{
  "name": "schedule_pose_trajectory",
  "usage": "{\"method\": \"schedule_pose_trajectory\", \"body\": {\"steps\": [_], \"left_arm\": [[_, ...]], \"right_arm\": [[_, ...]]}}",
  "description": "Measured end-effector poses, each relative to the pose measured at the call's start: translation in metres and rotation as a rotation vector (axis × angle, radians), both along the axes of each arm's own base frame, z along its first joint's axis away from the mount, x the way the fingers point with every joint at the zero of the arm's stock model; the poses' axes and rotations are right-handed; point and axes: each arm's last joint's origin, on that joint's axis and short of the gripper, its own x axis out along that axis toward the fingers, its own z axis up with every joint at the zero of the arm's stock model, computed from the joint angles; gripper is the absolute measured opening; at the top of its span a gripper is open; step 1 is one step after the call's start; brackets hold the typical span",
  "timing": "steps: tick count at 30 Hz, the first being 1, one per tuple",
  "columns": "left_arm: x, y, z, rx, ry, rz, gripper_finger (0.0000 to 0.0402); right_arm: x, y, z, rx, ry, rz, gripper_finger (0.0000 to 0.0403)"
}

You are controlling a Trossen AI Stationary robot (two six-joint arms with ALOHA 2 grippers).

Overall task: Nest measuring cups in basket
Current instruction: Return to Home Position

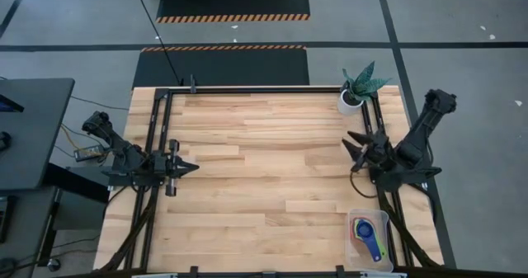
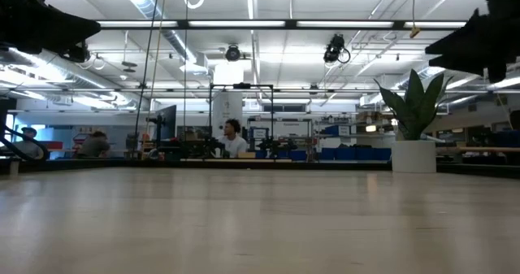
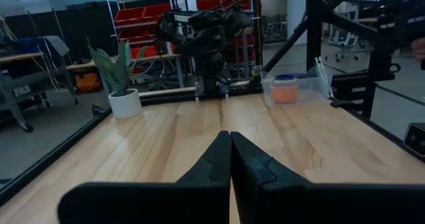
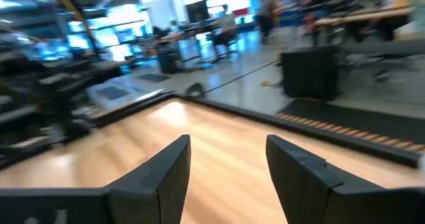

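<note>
The clear basket [image 1: 369,238] stands on the table by its near right corner. Inside it the measuring cups [image 1: 364,231] sit nested together, blue innermost with yellow and red rings around it and a blue handle pointing toward the near edge. In the left wrist view the basket [image 3: 312,84] shows an orange cup [image 3: 284,91] through its wall. My left gripper [image 1: 188,168] [image 3: 230,144] hovers shut at the table's left side. My right gripper [image 1: 350,146] [image 4: 228,151] is open above the right side, on the far side of the basket. Neither one touches anything.
A white pot with a spiky green plant [image 1: 353,96] [image 2: 414,148] stands at the far right corner. A black frame rail [image 1: 247,89] runs along the table's far edge and sides. Bare wood [image 1: 264,162] lies between the two arms. People sit at desks far behind the table [image 2: 231,140].
</note>
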Motion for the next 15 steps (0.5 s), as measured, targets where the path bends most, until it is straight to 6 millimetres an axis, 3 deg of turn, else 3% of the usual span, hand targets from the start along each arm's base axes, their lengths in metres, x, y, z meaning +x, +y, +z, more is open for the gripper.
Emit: {"method": "schedule_pose_trajectory", "body": {"steps": [8,12,15], "left_arm": [[0.0,0.0,0.0,-0.002,-0.001,0.0,0.0007],[0.0,0.0,0.0,-0.013,-0.001,0.0,0.0007],[0.0,0.0,0.0,-0.03,-0.004,-0.001,0.0007]], "right_arm": [[0.004,0.023,0.017,0.097,-0.063,0.16,0.0203],[0.01,0.036,0.039,0.099,-0.049,0.311,0.0203],[0.013,0.042,0.06,0.029,-0.081,0.527,0.0203]]}}
